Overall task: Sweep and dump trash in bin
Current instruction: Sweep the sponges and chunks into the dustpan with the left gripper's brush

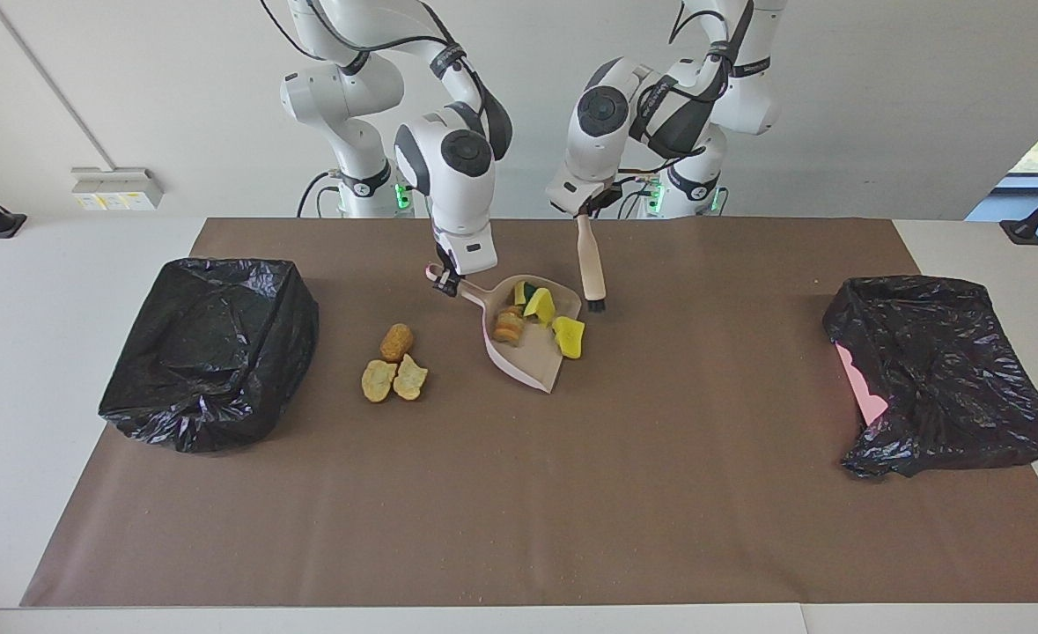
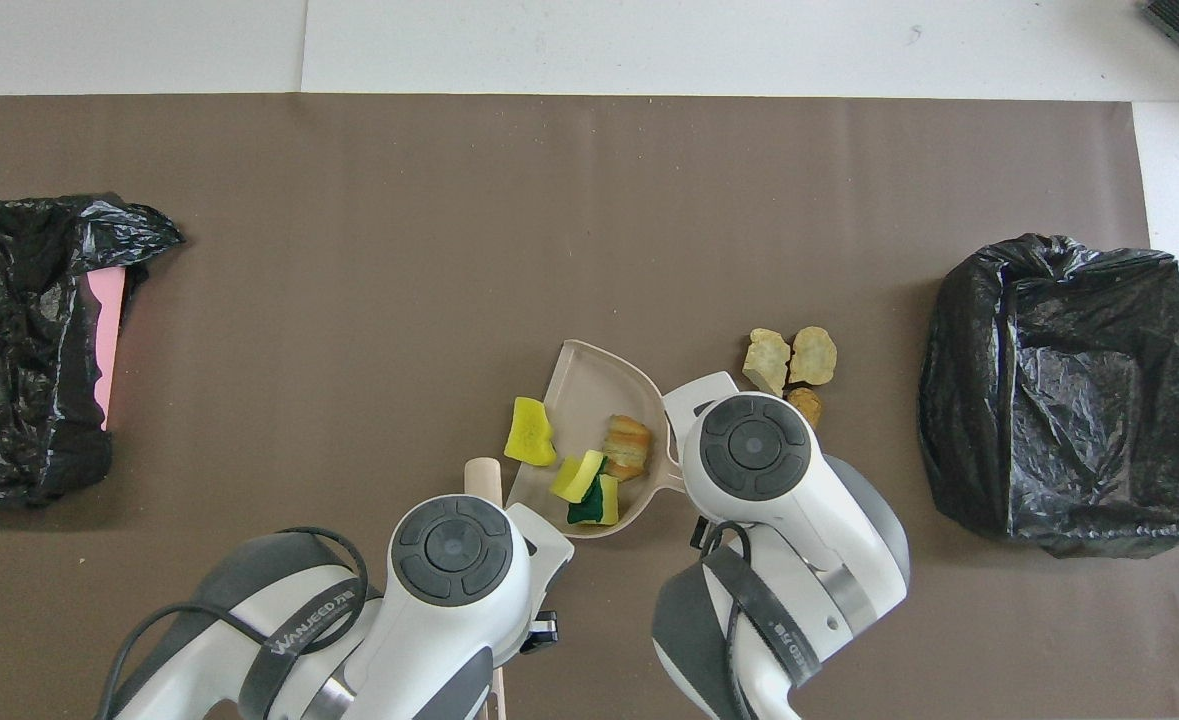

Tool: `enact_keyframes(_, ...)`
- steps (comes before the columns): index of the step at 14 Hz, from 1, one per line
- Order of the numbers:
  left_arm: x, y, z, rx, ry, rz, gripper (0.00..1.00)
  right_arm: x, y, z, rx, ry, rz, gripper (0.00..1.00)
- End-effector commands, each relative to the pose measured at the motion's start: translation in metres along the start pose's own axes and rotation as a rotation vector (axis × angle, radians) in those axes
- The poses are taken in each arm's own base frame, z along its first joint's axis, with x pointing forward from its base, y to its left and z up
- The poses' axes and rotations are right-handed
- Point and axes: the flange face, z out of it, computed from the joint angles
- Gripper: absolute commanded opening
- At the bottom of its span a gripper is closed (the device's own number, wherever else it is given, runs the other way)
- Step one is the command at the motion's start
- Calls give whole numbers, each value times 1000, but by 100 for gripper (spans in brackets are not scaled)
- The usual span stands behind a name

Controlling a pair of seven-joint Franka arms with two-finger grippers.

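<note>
The left gripper (image 1: 582, 211) is clamped on the handle end of a small wooden-handled brush with black bristles (image 1: 591, 269), which hangs over the mat just beside the dustpan on the left arm's side. The right gripper (image 1: 442, 280) is closed on the handle of the pale pink plastic dustpan (image 1: 532, 352), which rests on the brown mat (image 1: 519, 493).

Inside the pan lie yellow and green sponge scraps (image 1: 536, 302) and a golden-brown crusty lump (image 1: 509, 324). One yellow sponge scrap (image 1: 570, 336) sits at the pan's side edge, seemingly half out. Three more bread-like lumps (image 1: 393, 365) lie on the mat toward the right arm's end, between the pan and a black-bagged bin (image 1: 210, 348). A second black-bagged bin (image 1: 941, 374) stands at the left arm's end.

The scraps look light and springy, likely to bounce or roll under the bristles, so slow strokes should suit them. The stiff pan is best carried level by its handle.
</note>
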Motion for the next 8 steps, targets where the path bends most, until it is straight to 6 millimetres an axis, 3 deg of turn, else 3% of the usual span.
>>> enact_keyframes(1, -6, -10, -1, -7, -17, -34, 0, 2, -2, 2, -12, 4, 14, 0)
enact_keyframes(8, -7, -23, 12, -5, -19, -54, 0, 2, -1, 2, -12, 6, 8, 0)
